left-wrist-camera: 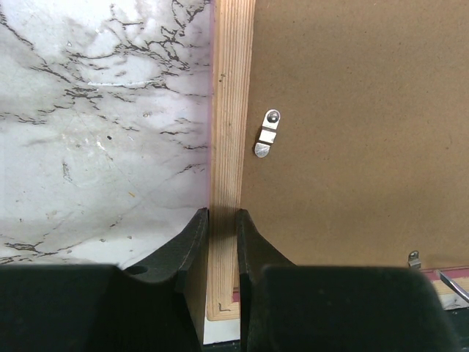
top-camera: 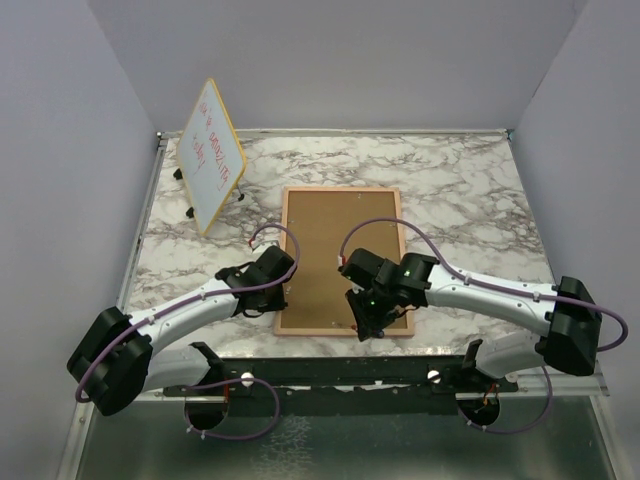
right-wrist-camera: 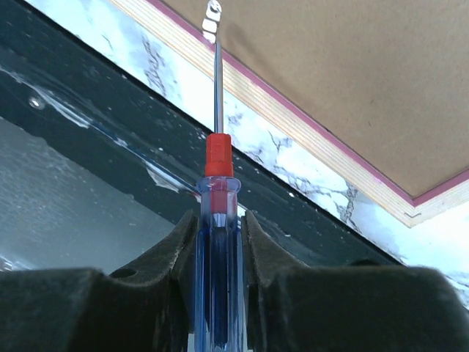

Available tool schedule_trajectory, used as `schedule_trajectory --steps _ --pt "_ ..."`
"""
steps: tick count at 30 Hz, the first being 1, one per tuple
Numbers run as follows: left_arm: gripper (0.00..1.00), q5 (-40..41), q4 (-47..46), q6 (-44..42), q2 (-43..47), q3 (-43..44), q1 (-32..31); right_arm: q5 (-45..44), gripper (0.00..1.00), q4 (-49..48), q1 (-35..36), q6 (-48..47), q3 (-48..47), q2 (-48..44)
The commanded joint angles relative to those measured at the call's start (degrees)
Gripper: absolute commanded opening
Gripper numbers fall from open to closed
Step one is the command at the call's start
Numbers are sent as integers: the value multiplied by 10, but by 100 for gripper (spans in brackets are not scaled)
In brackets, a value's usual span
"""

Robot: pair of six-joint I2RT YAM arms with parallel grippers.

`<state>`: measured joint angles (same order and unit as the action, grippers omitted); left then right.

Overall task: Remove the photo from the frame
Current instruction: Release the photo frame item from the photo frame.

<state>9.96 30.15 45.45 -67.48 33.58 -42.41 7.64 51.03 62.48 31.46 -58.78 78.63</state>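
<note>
The frame [top-camera: 340,250] lies face down on the marble table, brown fibreboard back up. The photo is hidden under that back. My left gripper [top-camera: 283,283] is shut on the frame's left wooden rail [left-wrist-camera: 231,110] near its near corner, one finger on each side [left-wrist-camera: 222,213]. A small metal clip [left-wrist-camera: 267,133] sits on the back just beyond it. My right gripper [top-camera: 368,318] is shut on a screwdriver [right-wrist-camera: 218,158] with a clear blue handle and red collar [right-wrist-camera: 218,214]. The shaft's tip reaches another metal clip [right-wrist-camera: 212,18] at the frame's near edge.
A yellow-edged whiteboard [top-camera: 212,155] with red writing stands tilted at the back left. The marble table [top-camera: 470,200] ends at a dark rail [top-camera: 340,370] right below the frame's near edge. Grey walls close in both sides and the back.
</note>
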Motion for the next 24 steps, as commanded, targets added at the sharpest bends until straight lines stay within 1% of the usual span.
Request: schedule_trajectory --steps 1,12,19,24 --pt "0 23 -5 -3 10 -8 -2 22 1 25 -3 -13 15 -1" --pt "0 23 -5 -6 8 -7 -2 74 1 -13 -3 -41 12 22" --pt "0 23 -5 -6 8 -7 -2 74 1 -21 -3 -60 2 54" --pt "0 23 -5 -5 9 -8 -2 69 1 -34 -3 -61 -3 60"
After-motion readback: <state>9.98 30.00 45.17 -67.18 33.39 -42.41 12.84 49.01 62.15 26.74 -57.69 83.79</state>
